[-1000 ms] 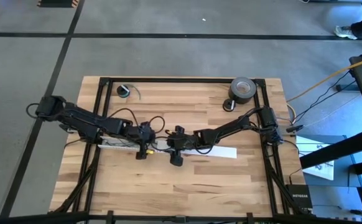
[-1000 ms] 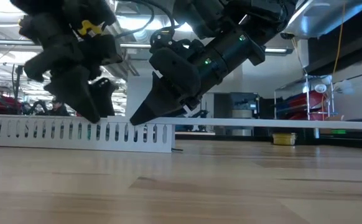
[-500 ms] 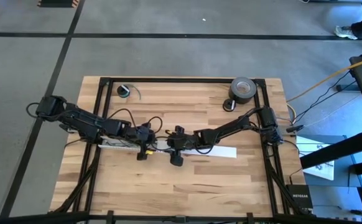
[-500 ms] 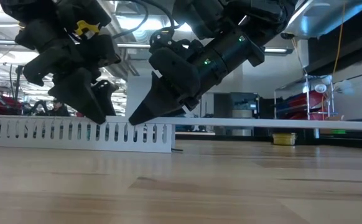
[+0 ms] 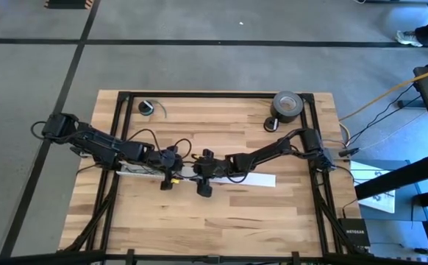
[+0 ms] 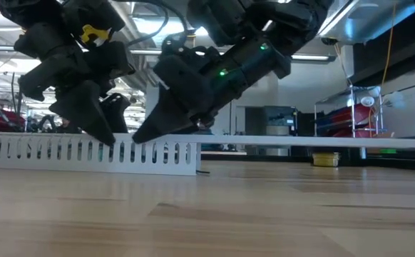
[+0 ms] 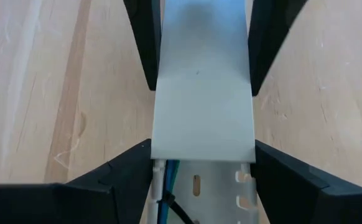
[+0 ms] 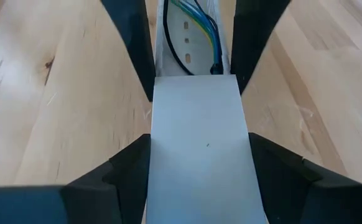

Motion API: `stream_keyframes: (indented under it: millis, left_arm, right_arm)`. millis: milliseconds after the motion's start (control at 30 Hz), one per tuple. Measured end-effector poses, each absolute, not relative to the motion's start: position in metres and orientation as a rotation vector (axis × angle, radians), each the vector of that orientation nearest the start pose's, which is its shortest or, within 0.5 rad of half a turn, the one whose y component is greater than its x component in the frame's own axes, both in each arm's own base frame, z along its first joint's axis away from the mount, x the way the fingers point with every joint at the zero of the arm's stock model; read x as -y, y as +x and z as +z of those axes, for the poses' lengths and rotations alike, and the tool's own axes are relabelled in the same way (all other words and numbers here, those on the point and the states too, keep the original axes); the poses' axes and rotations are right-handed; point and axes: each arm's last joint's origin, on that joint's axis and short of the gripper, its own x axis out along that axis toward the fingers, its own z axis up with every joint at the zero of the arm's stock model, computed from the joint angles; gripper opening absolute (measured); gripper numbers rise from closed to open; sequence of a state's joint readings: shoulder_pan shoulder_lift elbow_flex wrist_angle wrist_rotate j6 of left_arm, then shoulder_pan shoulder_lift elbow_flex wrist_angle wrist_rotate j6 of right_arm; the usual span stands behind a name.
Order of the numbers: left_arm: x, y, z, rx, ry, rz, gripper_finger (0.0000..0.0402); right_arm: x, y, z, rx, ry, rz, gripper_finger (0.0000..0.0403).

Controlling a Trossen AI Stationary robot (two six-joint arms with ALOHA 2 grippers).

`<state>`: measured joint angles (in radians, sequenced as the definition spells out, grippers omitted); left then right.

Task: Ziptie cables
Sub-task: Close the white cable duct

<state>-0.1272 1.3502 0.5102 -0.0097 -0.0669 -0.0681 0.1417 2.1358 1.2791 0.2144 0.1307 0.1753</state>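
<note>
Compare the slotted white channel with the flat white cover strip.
The slotted channel has walls cut with vertical slots; the cover strip is smooth and flat. The channel lies open with cables inside; the cover holds nothing. The channel sits under the left arm, the cover toward the right. Both are white and long.

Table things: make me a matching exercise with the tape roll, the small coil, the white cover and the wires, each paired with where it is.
Things:
1. tape roll
2. small coil
3. white cover
4. wires

Places:
a. inside the slotted channel
b. top right in the high view
c. top left in the high view
d. held by the grippers, only partly over the channel

Pairs: 1-b, 2-c, 3-d, 4-a
</note>
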Motion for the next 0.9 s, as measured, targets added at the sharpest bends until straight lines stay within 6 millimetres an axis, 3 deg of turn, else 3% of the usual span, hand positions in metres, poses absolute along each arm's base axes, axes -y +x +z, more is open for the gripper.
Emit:
stream_keyframes:
  millis: [367, 900]
  left_arm:
    - [0.027, 0.226, 0.144, -0.926, 0.023, -0.022, 0.0235]
    - [0.027, 0.215, 0.151, -1.005, 0.002, -0.028, 0.0235]
  right_arm:
    - [-0.056, 0.46, 0.124, -0.608, 0.095, -0.034, 0.0216]
    - [-0.058, 0.469, 0.125, -0.546, 0.108, -0.034, 0.0216]
